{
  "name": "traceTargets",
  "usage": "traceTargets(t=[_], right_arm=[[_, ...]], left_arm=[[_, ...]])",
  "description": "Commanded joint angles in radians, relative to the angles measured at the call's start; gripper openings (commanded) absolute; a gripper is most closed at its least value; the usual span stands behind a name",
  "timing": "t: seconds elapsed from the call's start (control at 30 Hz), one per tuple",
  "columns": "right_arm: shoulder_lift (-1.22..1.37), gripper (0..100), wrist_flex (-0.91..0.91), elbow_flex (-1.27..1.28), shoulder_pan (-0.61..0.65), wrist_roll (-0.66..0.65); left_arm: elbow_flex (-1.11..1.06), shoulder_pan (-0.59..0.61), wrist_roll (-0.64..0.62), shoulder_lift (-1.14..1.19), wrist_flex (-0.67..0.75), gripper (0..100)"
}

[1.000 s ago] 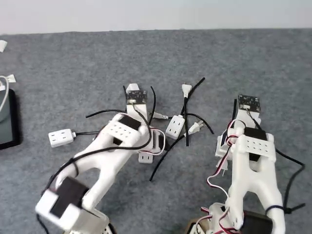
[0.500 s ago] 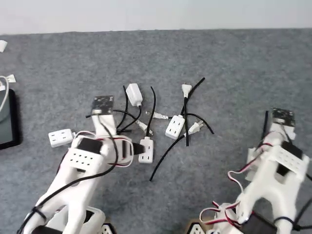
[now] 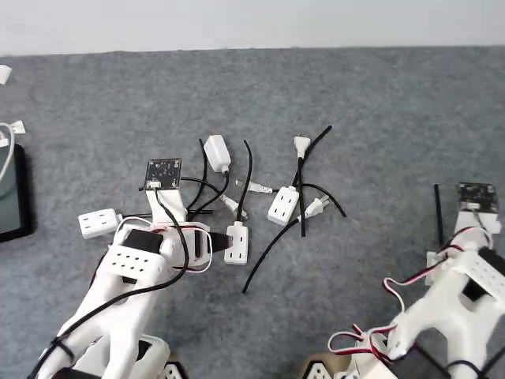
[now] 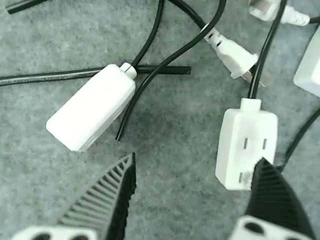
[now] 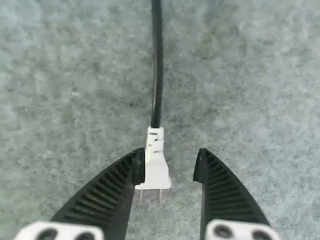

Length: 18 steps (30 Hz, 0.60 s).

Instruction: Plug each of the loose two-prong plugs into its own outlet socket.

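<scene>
The right gripper [image 5: 171,154] is partly open. A white two-prong plug [image 5: 155,169] lies on the carpet [image 5: 260,75] between its fingers, against one of them, and its black cord [image 5: 156,60] runs straight ahead. The left gripper [image 4: 195,161] gapes wide, with an outlet socket [image 4: 246,145] by one fingertip. A white block [image 4: 92,106] lies ahead of the other, and a second plug [image 4: 235,54] lies farther on.

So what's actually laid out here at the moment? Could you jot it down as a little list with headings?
Surface: grey carpet
Left gripper: open, above bare carpet between a white block on a cord and an outlet socket
Nearby: loose plug lying just beyond that socket, not plugged in
Right gripper: open, fingers either side of a two-prong plug
Plug's lead: black cord running straight away from the gripper
Task state: this socket's slots are unfilled
</scene>
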<state>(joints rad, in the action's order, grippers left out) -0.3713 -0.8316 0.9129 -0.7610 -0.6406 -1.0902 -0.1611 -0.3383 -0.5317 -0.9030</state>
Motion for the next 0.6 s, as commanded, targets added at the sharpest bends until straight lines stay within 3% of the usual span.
traceTargets(t=[0.0,0.27,0.43,0.57], right_arm=[[-0.033,16.5,0.016,0.002,-0.008,-0.011],[-0.031,16.4,0.016,0.002,-0.008,0.063],[-0.031,6.3,0.058,0.011,-0.002,0.092],[0.013,9.0,0.079,0.015,0.004,0.092]], left_arm=[[0.007,0.006,0.017,-0.021,0.025,34],[0.005,0.006,0.02,-0.021,0.021,34],[0.004,0.006,0.02,-0.021,0.021,34],[-0.002,0.006,0.02,-0.025,0.023,34]])
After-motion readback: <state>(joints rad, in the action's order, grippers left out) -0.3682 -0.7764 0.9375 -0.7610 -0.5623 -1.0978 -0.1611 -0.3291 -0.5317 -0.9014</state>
